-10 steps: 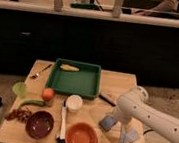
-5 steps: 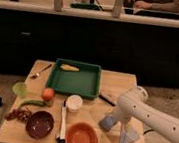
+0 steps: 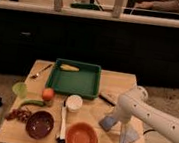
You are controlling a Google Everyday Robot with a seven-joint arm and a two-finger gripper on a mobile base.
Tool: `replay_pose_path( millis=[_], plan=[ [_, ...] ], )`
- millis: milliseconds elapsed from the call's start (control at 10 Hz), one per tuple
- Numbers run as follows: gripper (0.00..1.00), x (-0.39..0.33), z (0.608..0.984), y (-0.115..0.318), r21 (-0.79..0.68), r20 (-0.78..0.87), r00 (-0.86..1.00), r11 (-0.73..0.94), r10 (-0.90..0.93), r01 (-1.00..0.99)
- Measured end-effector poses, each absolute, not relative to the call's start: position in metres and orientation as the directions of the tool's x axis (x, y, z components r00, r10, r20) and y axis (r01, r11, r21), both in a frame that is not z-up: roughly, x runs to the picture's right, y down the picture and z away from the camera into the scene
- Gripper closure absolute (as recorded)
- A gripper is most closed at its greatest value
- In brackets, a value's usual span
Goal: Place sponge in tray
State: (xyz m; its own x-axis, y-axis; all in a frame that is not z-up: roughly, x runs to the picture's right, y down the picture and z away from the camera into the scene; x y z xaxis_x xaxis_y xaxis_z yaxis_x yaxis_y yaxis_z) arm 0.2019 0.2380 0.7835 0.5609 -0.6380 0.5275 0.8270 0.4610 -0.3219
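The sponge (image 3: 107,122) lies at the right of the table (image 3: 116,82), well apart from the tray (image 3: 81,84), with the gripper (image 3: 117,120) low just beside it; whether it grips anything, I cannot tell. A shallow pinch could let the soft block slip, or catch the paler blue piece (image 3: 130,136) nearby.

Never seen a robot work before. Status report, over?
Gripper down at table's right side, beside the sponge. Sponge on table, not in tray. White cup stands between sponge and tray.
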Motion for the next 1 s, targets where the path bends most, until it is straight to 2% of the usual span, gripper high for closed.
replay_pose_path(
  millis=[1000],
  plan=[
    [0.21,0.189,0.806,0.25,-0.462,0.488,0.726,0.563,-0.484,0.686]
  ],
)
